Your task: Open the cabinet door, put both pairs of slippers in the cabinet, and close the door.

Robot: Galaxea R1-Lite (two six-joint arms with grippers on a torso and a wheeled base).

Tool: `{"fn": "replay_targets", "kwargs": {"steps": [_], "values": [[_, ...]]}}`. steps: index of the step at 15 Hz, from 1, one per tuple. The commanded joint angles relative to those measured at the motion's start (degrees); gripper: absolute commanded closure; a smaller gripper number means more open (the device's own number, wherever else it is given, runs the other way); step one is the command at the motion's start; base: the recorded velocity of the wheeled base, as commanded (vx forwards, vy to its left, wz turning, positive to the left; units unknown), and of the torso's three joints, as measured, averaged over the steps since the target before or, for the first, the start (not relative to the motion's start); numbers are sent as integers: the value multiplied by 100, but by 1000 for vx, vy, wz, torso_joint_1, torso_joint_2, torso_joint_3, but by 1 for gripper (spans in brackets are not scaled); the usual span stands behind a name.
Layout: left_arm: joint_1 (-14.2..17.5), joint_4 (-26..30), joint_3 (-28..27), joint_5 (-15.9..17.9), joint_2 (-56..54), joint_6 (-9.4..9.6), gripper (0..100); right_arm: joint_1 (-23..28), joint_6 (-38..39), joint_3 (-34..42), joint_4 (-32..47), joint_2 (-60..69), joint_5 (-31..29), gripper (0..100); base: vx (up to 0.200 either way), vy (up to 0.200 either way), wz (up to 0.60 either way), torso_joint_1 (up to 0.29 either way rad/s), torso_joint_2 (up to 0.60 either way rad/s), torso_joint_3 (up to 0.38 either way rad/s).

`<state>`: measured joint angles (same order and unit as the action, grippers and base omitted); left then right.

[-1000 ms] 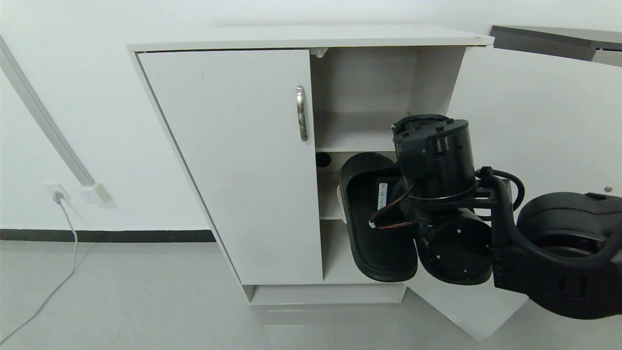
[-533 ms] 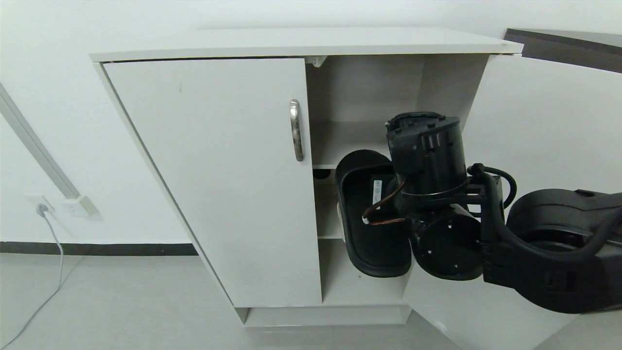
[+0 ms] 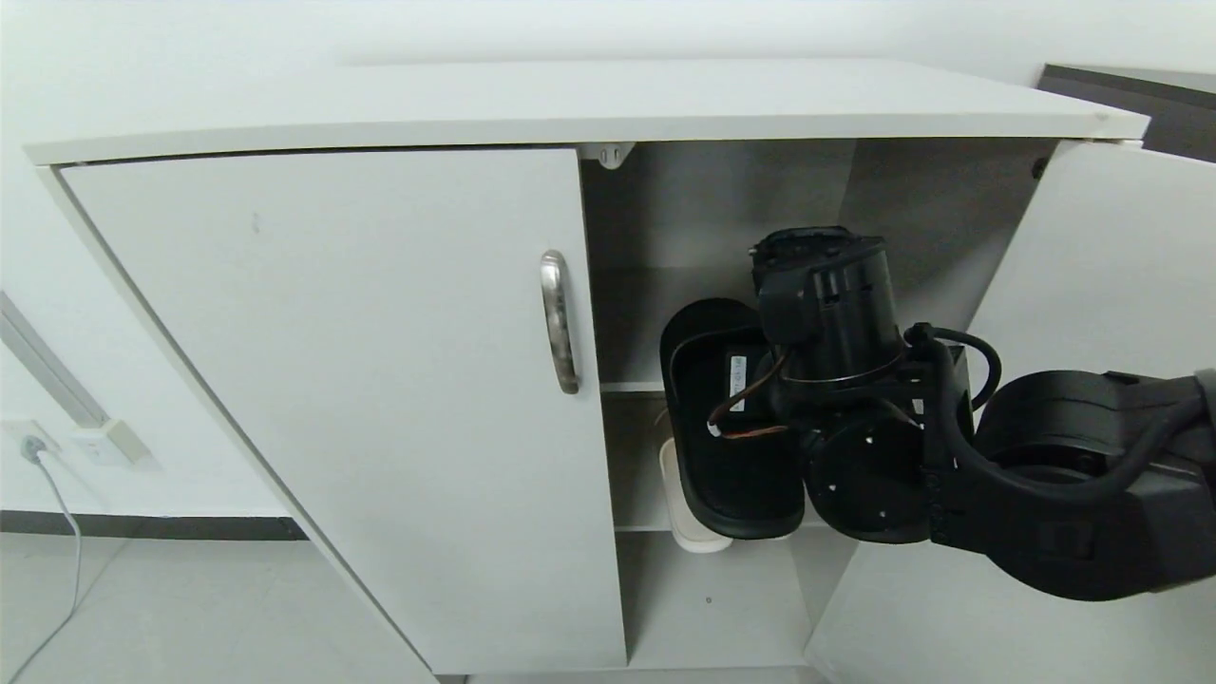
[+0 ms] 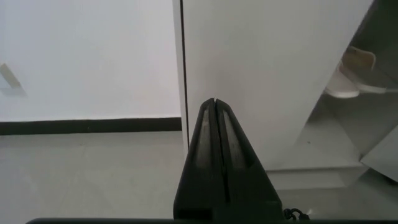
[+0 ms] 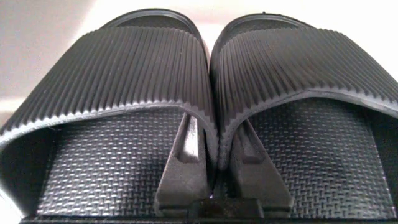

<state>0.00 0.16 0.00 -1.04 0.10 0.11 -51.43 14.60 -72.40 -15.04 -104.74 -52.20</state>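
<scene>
Right gripper point(image 5: 214, 134) is clenched on the adjoining straps of the black slippers point(image 3: 727, 418), which hang at the open right half of the cabinet point(image 3: 570, 104), just before the white slippers point(image 3: 698, 537) on a shelf. Left gripper point(image 4: 215, 109) is closed and empty, low beside the shut door point(image 3: 332, 380). Risk: the black pair spans a shelf edge point(image 3: 627, 388), so pushing in could snag it, dislodge the white pair, or slip the strap pinch.

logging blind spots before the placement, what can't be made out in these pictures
1. Head view: one of the black ribbed rubber slippers is hidden behind the right arm.
2. Head view: pale slippers on the white cabinet's shelf, mostly covered by the black pair.
3. Right wrist view: the right gripper has its fingertips buried between the straps.
</scene>
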Motion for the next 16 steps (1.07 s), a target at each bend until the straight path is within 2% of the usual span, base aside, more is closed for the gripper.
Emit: {"fn": "replay_targets", "kwargs": {"steps": [1,8,10,16], "values": [[0,-7,0,-2,-1,-2,100,98,-1,-143,1,-134,17,100,0,0,0,0,0,0],[0,-7,0,-2,8,-2,100,274,-142,-626,45,-451,377,100,0,0,0,0,0,0],[0,-7,0,-2,8,-2,100,503,-300,-1233,54,-855,386,100,0,0,0,0,0,0],[0,-7,0,-2,8,-11,100,652,-406,-2393,661,-1259,500,100,0,0,0,0,0,0]]}}
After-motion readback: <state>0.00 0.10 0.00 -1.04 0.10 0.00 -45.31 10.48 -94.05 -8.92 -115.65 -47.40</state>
